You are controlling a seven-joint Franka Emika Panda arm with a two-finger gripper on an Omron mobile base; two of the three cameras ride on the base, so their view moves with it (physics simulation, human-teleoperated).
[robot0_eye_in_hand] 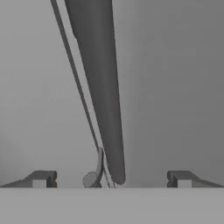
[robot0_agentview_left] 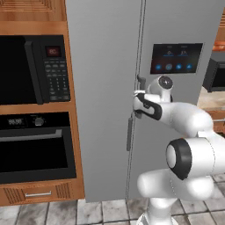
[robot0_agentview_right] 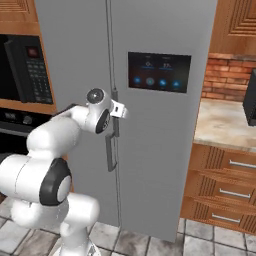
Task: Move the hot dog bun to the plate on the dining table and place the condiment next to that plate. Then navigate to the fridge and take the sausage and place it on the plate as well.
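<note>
The gripper [robot0_eye_in_hand: 111,179] is held wide open at the fridge [robot0_agentview_left: 105,88], its two dark fingertips [robot0_eye_in_hand: 41,178] set on either side of a long, rounded grey door handle [robot0_eye_in_hand: 103,87]. The fridge is seen shut: tall, flat and smooth grey, with a thin seam between its doors and a dark glossy panel [robot0_agentview_right: 159,71] on the right one. A black microwave [robot0_agentview_left: 33,70] is set in wood cabinetry to the left.

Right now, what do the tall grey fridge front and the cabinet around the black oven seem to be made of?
The tall grey fridge looks like brushed or matt metal: flat, even grey, with no grain; being rendered, painted plastic is possible. The cabinet surround looks like varnished wood: orange-brown with visible grain.
</note>
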